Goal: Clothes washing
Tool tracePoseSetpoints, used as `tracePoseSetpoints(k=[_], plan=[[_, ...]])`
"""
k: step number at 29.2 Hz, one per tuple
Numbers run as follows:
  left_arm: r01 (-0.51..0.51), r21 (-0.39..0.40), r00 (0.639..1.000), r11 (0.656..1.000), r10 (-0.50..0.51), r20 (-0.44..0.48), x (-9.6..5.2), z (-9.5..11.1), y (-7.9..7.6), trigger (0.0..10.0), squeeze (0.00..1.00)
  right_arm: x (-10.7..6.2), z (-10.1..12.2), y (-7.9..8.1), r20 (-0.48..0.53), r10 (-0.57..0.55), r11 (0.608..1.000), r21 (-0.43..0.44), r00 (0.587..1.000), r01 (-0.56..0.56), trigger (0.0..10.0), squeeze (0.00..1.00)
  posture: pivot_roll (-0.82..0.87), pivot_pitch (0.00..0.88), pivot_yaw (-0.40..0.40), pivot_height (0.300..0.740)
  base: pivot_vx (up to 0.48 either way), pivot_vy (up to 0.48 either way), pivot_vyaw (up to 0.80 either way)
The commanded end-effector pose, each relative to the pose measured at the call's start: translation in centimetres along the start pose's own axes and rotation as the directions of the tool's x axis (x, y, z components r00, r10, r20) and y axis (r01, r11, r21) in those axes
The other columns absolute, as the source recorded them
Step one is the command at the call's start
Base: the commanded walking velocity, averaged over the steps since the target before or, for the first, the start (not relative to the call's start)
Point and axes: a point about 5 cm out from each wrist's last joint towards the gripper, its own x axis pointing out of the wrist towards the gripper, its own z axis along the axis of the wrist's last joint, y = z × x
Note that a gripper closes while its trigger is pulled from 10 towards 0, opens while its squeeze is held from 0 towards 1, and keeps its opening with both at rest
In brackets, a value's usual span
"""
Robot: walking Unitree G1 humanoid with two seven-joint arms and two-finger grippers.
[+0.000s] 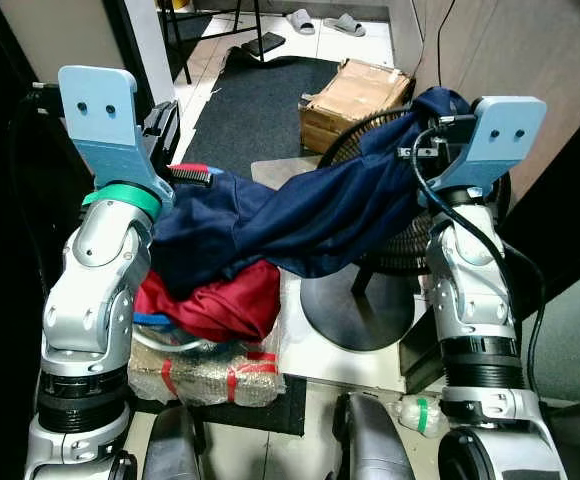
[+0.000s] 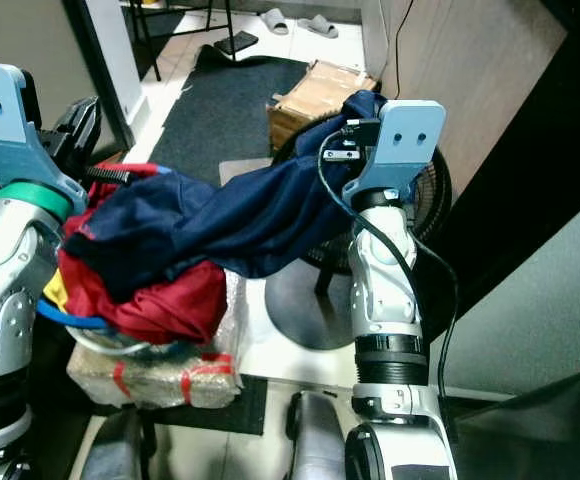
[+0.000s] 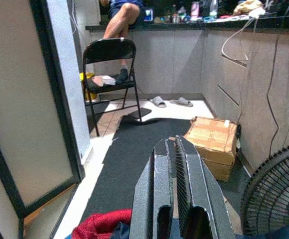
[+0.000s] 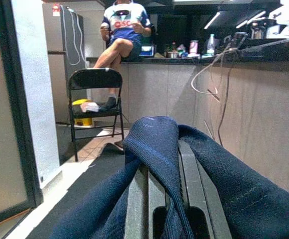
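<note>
A navy garment [image 1: 300, 215] is stretched across the middle of the frame, held up by the right arm alone above a red garment [image 1: 215, 300] lying lower left. The right hand [image 4: 165, 191] is clenched on a fold of the navy cloth; the left hand [image 3: 175, 191] is seen pressed shut, holding nothing. The carrying step appears under way; next, the washer must be reached without cloth snagging the fan [image 1: 395, 245].

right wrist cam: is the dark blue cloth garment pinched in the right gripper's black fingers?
Yes: a fold of the dark blue cloth garment is clamped between the right gripper's fingers and drapes down both sides.
</note>
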Motion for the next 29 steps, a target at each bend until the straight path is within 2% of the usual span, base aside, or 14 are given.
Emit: tracePoseSetpoints(k=[1, 17, 29], plan=[[-0.009, 0.01, 1.0, 1.0, 0.009, -0.012, -0.04, -0.31, 0.13, 10.0, 0.0, 0.1, 0.17, -0.14, 0.012, -0.008, 1.0, 0.006, 1.0, 0.008, 10.0, 0.0, 0.08, 0.0, -0.002, 0.64, 0.0, 0.0, 0.0], [-0.008, 0.005, 1.0, 1.0, 0.008, -0.01, 0.02, -0.29, 0.0, 10.0, 0.0, 0.09, 0.11, -0.08, 0.01, -0.006, 1.0, 0.007, 1.0, 0.006, 10.0, 0.0, 0.08, 0.0, -0.004, 0.68, 0.0, 0.0, 0.0], [-0.006, 0.001, 1.0, 1.0, 0.006, -0.011, 0.01, -0.34, -0.09, 10.0, 0.0, 0.03, -0.03, -0.03, 0.004, -0.007, 1.0, 0.007, 1.0, 0.007, 10.0, 0.0, 0.08, 0.0, -0.004, 0.735, 0.0, 0.0, 0.0]])
